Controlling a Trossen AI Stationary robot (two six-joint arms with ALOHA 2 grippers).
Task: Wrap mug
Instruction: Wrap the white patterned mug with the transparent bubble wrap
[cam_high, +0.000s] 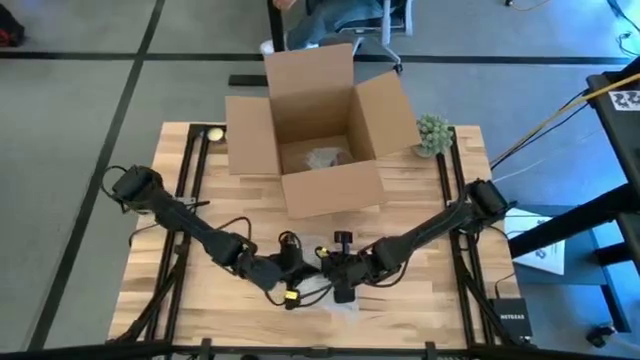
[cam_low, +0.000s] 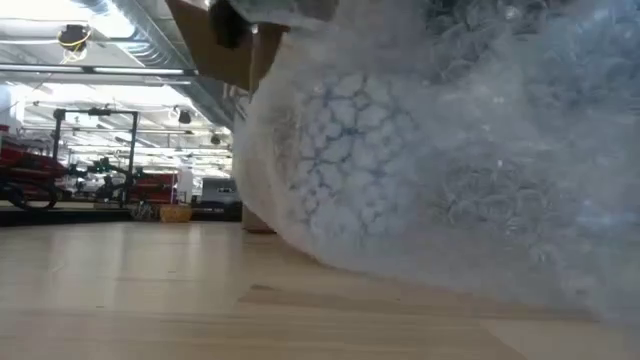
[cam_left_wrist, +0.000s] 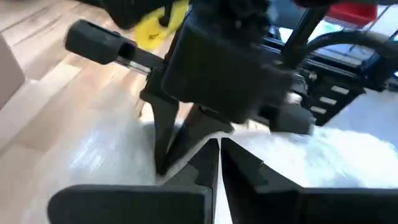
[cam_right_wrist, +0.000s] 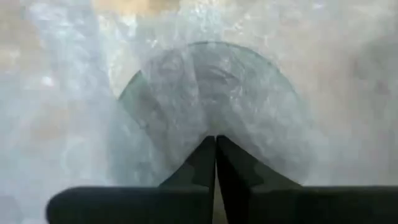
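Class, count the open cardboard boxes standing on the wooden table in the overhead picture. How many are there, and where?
1. A brown cardboard box with its flaps open stands at the far middle of the wooden table, beyond both grippers. Nothing suggests another, though the arms hide some tabletop.

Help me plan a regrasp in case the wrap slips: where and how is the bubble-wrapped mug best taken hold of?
Judging by the right wrist view, the dark round mug under the clear bubble wrap faces up. Probably best to pinch its rim through the wrap, coming from above, near where the right gripper is already shut on the film.
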